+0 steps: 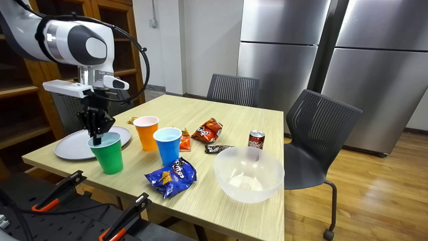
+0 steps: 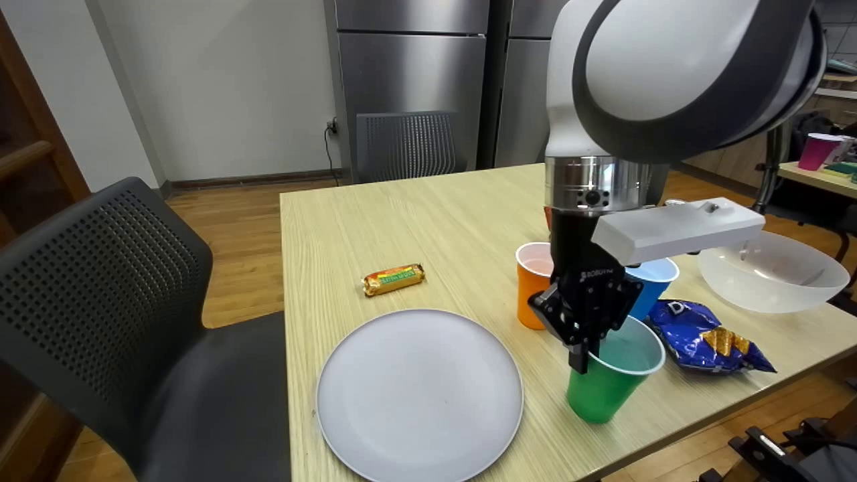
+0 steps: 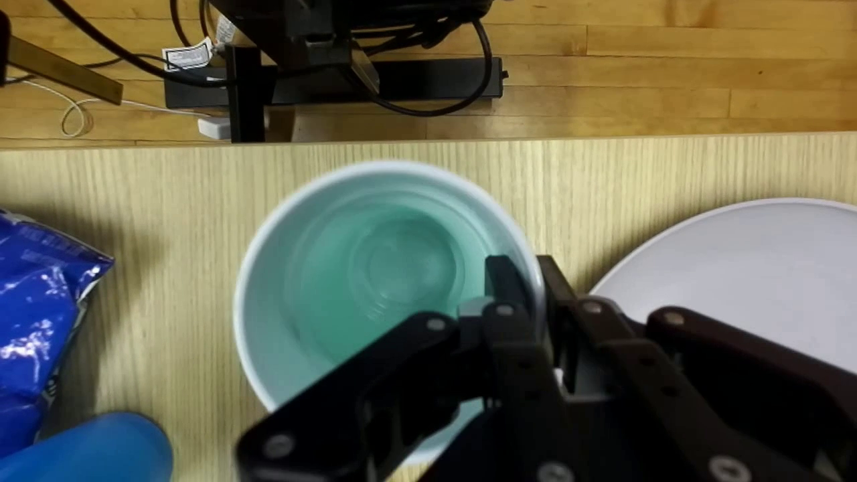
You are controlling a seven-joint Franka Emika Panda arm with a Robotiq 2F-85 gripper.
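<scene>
Hand (image 3: 532, 268) over edge of green cup (image 1: 109, 157), rim pinched between fingers (image 3: 503, 276).

Onlookers' view: a cup (image 1: 108, 157) is standing on the table (image 1: 182, 106) between a plate (image 2: 420, 395) and a snack bag (image 1: 174, 177), two more cups (image 1: 168, 147) standing behind.

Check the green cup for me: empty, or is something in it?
Empty, it seems: in the wrist view, the green cup shows a bare bottom; only a finger of the hand reaches inside.
</scene>
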